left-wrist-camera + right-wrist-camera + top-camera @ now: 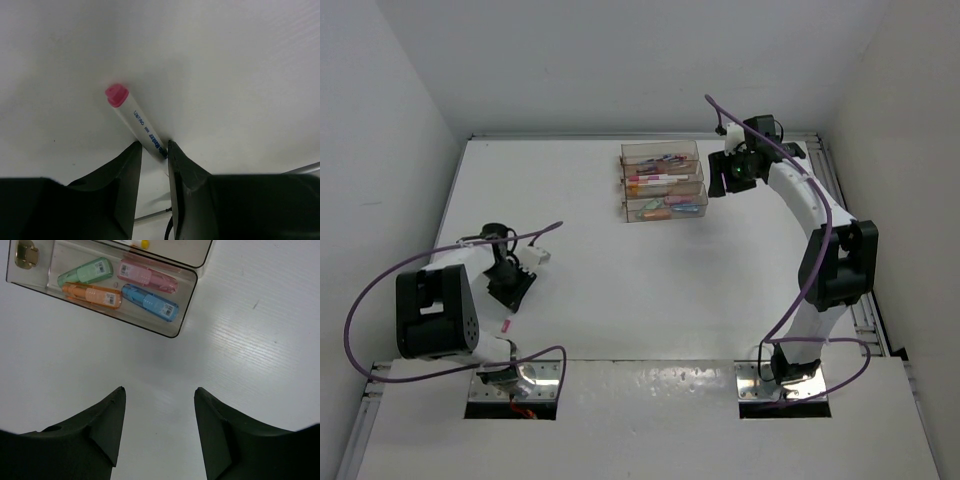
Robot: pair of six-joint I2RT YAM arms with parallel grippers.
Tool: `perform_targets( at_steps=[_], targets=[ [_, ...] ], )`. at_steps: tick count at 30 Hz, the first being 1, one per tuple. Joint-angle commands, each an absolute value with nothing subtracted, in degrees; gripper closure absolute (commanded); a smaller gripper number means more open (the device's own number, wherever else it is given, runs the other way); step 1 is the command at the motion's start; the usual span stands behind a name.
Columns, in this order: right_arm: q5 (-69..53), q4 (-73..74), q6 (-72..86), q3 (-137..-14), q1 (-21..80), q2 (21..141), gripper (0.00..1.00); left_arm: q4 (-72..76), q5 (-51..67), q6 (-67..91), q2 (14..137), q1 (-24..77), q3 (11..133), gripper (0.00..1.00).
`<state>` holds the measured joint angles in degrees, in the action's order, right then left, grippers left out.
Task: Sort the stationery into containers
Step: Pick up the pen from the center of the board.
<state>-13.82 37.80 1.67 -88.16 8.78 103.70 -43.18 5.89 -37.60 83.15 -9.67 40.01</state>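
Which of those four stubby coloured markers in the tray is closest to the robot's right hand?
The blue one, at the tray's corner; pink, orange and green lie farther off.

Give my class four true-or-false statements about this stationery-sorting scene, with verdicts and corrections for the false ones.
1. The right gripper holds a highlighter. False: its jaws stand open and empty above the bare table.
2. The tray in the right wrist view holds four stubby pieces: green, orange, pink and blue. True.
3. The pen at the left gripper has a blue cap. False: its cap is pink.
4. That pen lies on the table, not in a tray, with one end between the left gripper's fingers. True.
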Motion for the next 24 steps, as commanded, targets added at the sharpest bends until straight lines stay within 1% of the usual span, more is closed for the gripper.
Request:
perform_targets(
  at_steps=[1,5,8,13,14,16,18,19,22,23,24],
  targets=[
    [-13.36,37.35,0.97,-88.59,8.96,101.51,0.44,-38.41,2.82,-33.49,86.22,-9.05,38.85,0.66],
    [-13.27,37.27,0.88,-88.59,8.88,101.43,0.44,-37.36,2.37,-34.01,89.20,-8.79,39.72,0.67],
    [-13.01,37.27,0.62,-88.42,8.88,101.25,0.44,-36.12,3.07,-33.58,90.61,-8.09,41.39,0.71],
    [-12.13,37.53,0.44,-88.33,8.88,100.55,0.45,-35.77,7.38,-33.66,92.37,-6.07,47.45,0.86],
    [-12.04,37.53,0.44,-88.07,8.96,100.37,0.45,-35.60,9.12,-34.45,92.55,-5.19,50.07,0.93],
    [-11.78,37.53,0.44,-87.80,8.96,99.85,0.46,-33.93,10.10,-35.06,93.59,-3.87,54.64,1.00],
    [-11.78,37.44,0.44,-87.54,8.88,99.49,0.46,-32.70,10.55,-35.59,96.92,-1.68,58.16,1.00],
    [-11.69,37.53,0.44,-87.63,8.70,99.49,0.46,-32.35,10.98,-35.86,98.16,-0.63,62.45,1.00],
    [-11.25,38.14,-1.30,-88.06,8.26,98.79,0.46,-33.65,14.05,-36.47,105.01,2.63,70.37,1.00],
    [-11.25,38.49,-1.41,-88.15,8.17,98.70,0.46,-34.88,14.76,-36.56,106.68,3.07,76.49,1.00],
    [-11.08,38.58,-1.49,-88.15,8.00,98.09,0.46,-35.50,16.33,-36.48,110.27,3.60,79.77,1.00]
  ],
)
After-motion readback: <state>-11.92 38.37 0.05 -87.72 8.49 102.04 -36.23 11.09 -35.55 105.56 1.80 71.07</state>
